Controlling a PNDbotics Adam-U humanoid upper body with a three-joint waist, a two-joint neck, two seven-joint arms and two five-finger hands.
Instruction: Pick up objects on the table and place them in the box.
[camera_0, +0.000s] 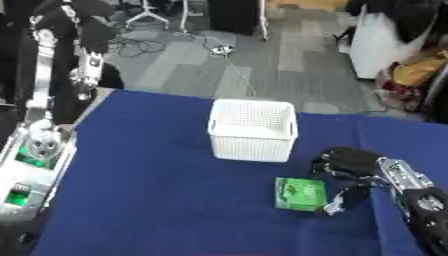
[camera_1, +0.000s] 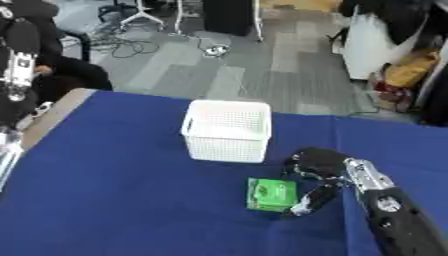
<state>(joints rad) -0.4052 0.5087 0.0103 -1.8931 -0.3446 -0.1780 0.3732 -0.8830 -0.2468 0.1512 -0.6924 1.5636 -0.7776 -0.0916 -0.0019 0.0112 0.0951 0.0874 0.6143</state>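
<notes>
One right robot hand (camera_1: 317, 165) curled beside green packet (camera_1: 269, 194), thumb touching its edge; white basket (camera_1: 227, 131) near.

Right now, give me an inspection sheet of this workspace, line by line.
Surface: table under a blue cloth.
Job's things: white basket upright mid-table; green box lies in front of it, outside.
Clutter: nothing seen on the cloth.
Hands: right hand beside the green box, thumb against its side, fingers not clear; left hand raised at the left edge.
Cables: cords on the floor beyond the table.
Surroundings: grey floor, stands, white bag.
</notes>
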